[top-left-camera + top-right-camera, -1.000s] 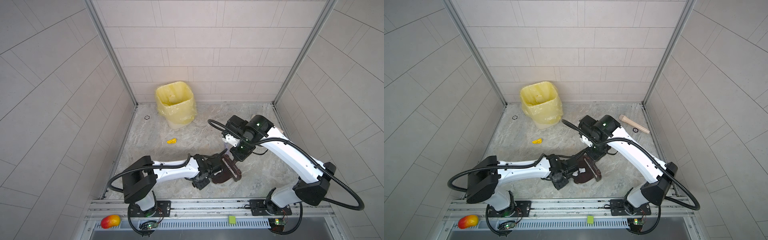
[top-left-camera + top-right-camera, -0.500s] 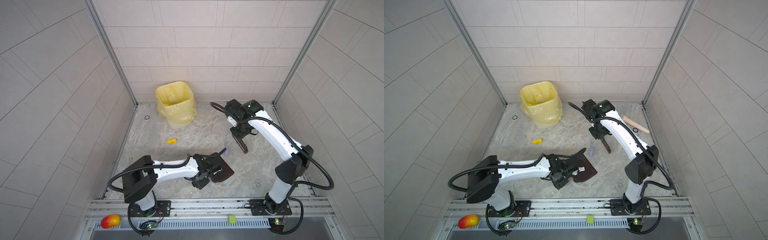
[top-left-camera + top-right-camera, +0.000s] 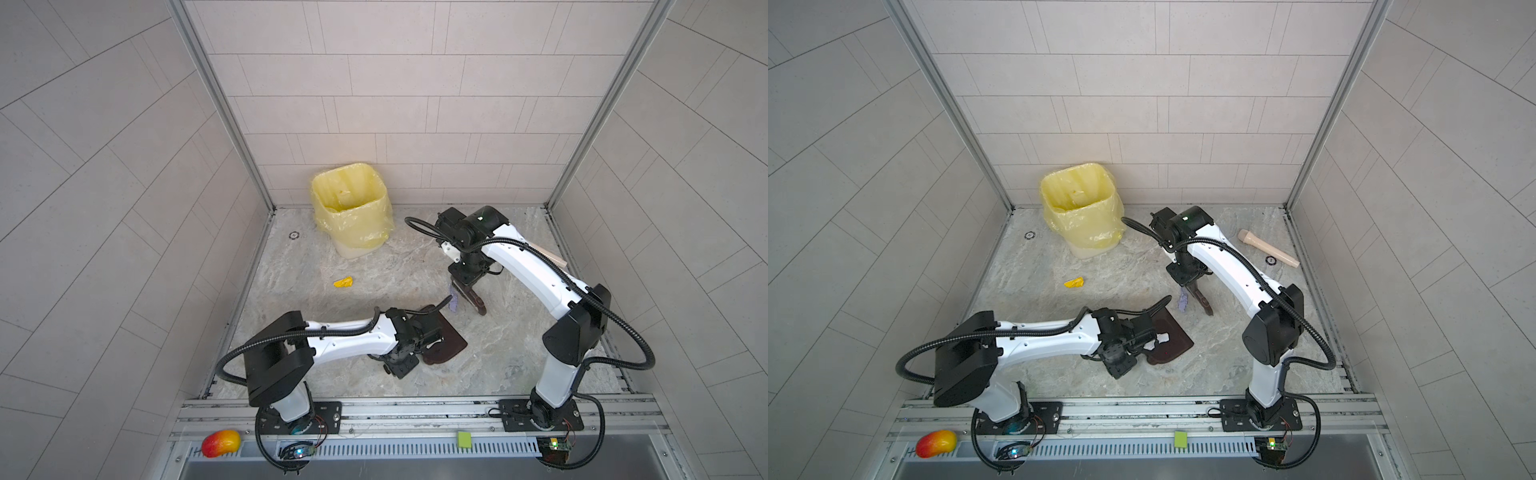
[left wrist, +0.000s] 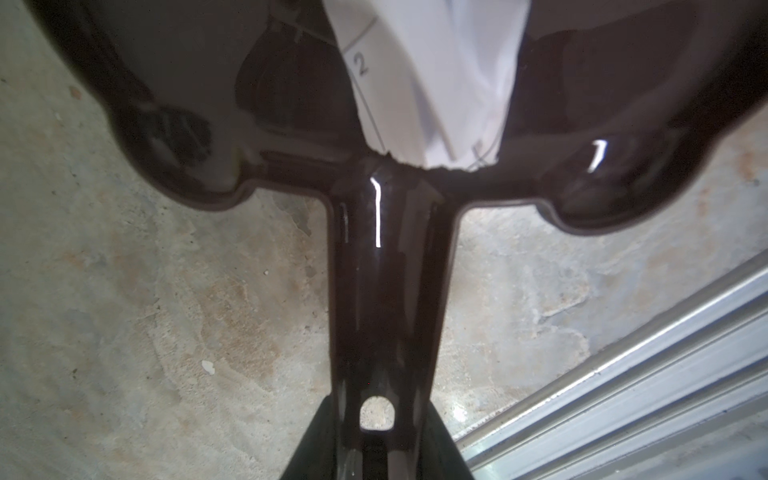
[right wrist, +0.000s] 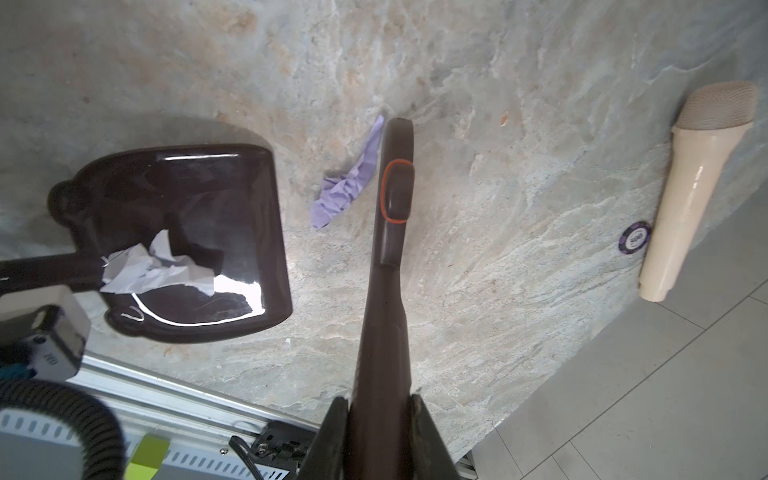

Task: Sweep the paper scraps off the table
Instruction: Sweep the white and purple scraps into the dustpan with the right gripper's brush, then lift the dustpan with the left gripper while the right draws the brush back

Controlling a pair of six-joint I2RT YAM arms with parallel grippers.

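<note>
While the left fingers (image 4: pixel 309 457) clench the handle of a glossy dark-brown plastic dustpan (image 5: pixel 232 199) resting on the marble-veined tabletop (image 5: pixel 519 187), the right fingers (image 5: pixel 430 444) grip a dark-brown brush (image 5: pixel 384 299). A crumpled lilac paper scrap (image 5: pixel 349 187) lies between brush tip and dustpan; a white crumpled scrap (image 5: pixel 158 270) sits in the pan; a yellow scrap (image 3: pixel 343 282) lies well apart.

Pale tiled walls (image 3: pixel 415 104), metal corner posts (image 3: pixel 219 104)
</note>
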